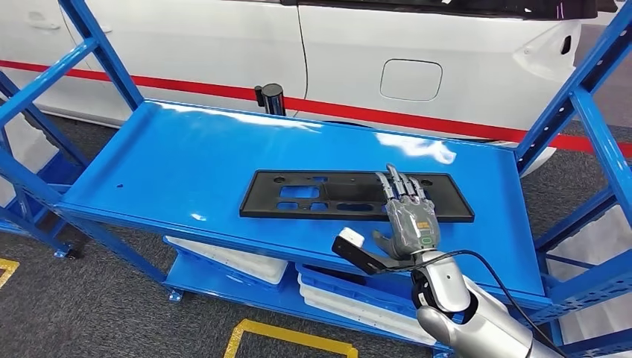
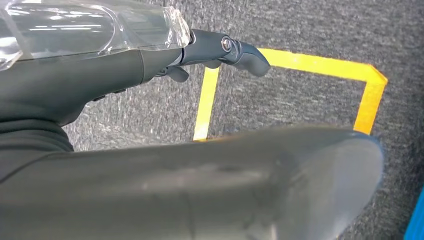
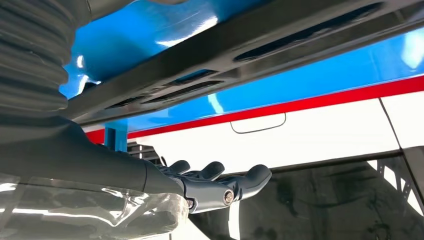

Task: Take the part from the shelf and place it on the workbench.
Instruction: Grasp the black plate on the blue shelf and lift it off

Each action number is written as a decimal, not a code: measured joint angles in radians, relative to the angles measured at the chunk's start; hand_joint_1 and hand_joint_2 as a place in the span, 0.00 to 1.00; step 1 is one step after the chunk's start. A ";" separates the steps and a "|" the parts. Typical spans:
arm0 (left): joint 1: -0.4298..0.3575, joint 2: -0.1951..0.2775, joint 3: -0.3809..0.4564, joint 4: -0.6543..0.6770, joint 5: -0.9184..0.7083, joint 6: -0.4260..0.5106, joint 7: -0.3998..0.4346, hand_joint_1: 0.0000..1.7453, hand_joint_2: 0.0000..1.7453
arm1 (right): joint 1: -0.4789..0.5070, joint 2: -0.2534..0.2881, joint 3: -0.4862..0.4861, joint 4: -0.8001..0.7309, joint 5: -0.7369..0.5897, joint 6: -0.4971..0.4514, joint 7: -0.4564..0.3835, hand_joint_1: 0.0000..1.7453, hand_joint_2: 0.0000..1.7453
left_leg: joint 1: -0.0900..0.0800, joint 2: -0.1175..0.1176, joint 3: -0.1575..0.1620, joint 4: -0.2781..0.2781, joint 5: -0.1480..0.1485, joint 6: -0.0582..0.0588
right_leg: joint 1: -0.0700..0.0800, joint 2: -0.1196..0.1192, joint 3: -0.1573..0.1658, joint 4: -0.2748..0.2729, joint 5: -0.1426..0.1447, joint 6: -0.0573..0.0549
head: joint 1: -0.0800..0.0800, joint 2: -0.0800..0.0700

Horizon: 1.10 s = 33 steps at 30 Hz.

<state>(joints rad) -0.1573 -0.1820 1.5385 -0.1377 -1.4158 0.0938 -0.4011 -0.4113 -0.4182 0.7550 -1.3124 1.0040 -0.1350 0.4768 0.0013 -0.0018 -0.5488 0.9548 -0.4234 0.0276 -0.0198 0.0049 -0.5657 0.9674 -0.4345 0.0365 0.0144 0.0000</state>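
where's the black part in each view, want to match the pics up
Head view: the black part lies flat on the blue shelf, mid-frame, with the right hand over its right portion.
Right wrist view: the part runs as a dark slotted band across the upper picture.
Left wrist view: not in it.
Shared landmark: the white car's red stripe.

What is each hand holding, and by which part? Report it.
Nothing is held. The right hand hovers over the black part on the shelf, fingers extended, not closed on it. The left hand hangs empty above the floor.
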 joint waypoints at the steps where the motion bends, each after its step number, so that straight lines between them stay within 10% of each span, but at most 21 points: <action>1: 0.000 0.000 0.000 0.000 -0.001 0.000 0.000 0.00 0.00 | -0.003 0.002 0.002 0.000 0.000 0.000 0.000 0.00 1.00 | 0.002 0.000 -0.006 0.014 -0.011 -0.006 | -0.001 0.000 0.000 -0.002 0.002 -0.006 | -0.001 0.000; 5: 0.002 -0.003 0.000 0.001 -0.004 -0.001 0.000 0.00 0.00 | -0.018 0.011 0.011 0.006 -0.007 0.010 0.004 0.00 1.00 | 0.011 0.000 -0.112 0.248 -0.124 -0.028 | -0.003 -0.002 -0.002 -0.004 0.005 -0.018 | -0.007 0.000; 7: 0.003 -0.003 0.000 0.001 -0.006 -0.002 0.000 0.00 0.00 | -0.020 0.013 0.017 0.012 -0.016 0.016 0.009 0.00 1.00 | 0.013 0.000 -0.137 0.296 -0.126 -0.029 | -0.002 -0.003 -0.002 -0.003 0.005 -0.018 | -0.008 0.000; 12: 0.001 -0.003 0.000 0.001 -0.007 -0.002 0.000 0.00 0.00 | -0.035 0.013 0.022 0.024 -0.028 0.019 0.014 0.00 1.00 | 0.008 -0.002 -0.012 0.022 -0.004 -0.014 | 0.003 0.000 -0.002 -0.002 0.003 -0.006 | -0.007 0.000; 16: 0.001 -0.003 0.000 0.002 -0.008 -0.002 -0.001 0.00 0.00 | -0.041 0.013 0.023 0.031 -0.029 0.019 0.014 0.00 1.00 | 0.003 -0.002 -0.004 0.000 0.004 0.013 | 0.001 0.001 -0.005 0.002 -0.002 0.016 | -0.006 0.000; 22: 0.001 -0.003 0.000 0.002 -0.016 -0.003 -0.002 0.00 0.00 | -0.042 0.014 0.033 0.047 -0.030 0.019 0.007 0.00 1.00 | -0.003 -0.001 -0.002 -0.004 0.008 0.035 | 0.001 0.000 -0.141 0.295 -0.127 0.018 | -0.003 0.000; 27: 0.000 -0.004 0.000 0.005 -0.019 -0.005 -0.005 0.00 0.00 | -0.053 0.022 0.045 0.058 -0.033 0.018 -0.005 0.00 1.00 | -0.011 -0.002 0.002 -0.001 0.004 0.028 | 0.006 -0.001 -0.011 0.030 -0.005 0.000 | -0.003 0.000; 33: 0.000 -0.005 0.000 0.006 -0.026 -0.005 -0.005 0.00 0.00 | -0.063 0.037 0.057 0.068 -0.043 0.022 -0.008 0.00 1.00 | -0.003 -0.002 -0.034 0.072 -0.044 -0.009 | 0.005 -0.002 0.001 -0.007 0.006 -0.022 | -0.004 0.000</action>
<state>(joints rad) -0.1577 -0.1866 1.5389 -0.1320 -1.4421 0.0885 -0.4062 -0.4742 -0.3813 0.8117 -1.2441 0.9610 -0.1134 0.4690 -0.0022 -0.0035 -0.5824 1.0267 -0.4671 0.0188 -0.0149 0.0025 -0.5648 0.9603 -0.4285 0.0148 0.0102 -0.0001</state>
